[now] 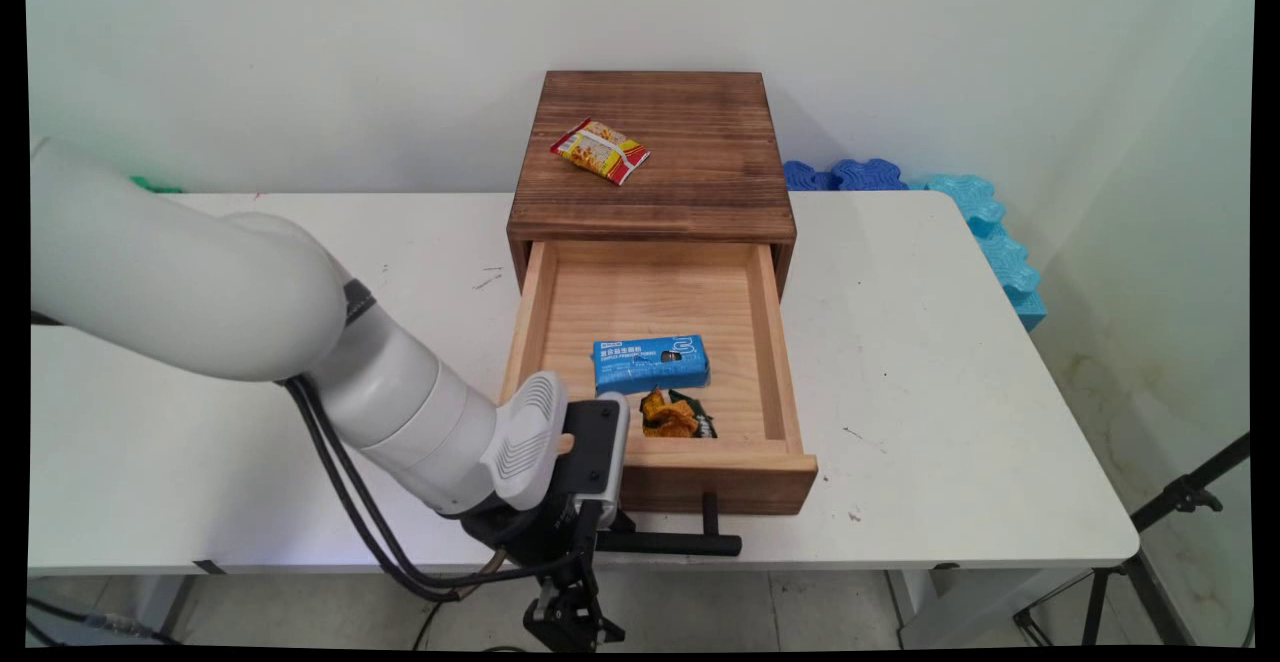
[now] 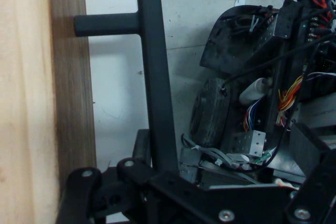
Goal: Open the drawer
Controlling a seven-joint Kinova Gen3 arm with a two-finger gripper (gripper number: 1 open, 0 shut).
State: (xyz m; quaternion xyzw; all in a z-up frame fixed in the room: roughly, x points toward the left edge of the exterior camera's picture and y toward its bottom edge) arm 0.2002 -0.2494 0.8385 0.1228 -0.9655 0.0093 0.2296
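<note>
Black tool (image 1: 572, 614) hangs in front of the tabletop's near edge, just beside the left end of the drawer's black bar handle (image 2: 157, 93); whether its fingers are apart or together I cannot tell. Past the handle, the open wooden drawer (image 1: 780, 342) holds a blue packet (image 1: 650, 363) and an orange snack bag (image 1: 676, 415). On the cabinet (image 1: 700, 192) farther back lies a yellow-red packet (image 1: 599, 150). White tabletop (image 1: 930, 342) carries it all.

Matt black handle (image 2: 155, 77) on a rough-grained wooden drawer (image 1: 660, 342), glossy snack packet (image 1: 600, 150)
</note>
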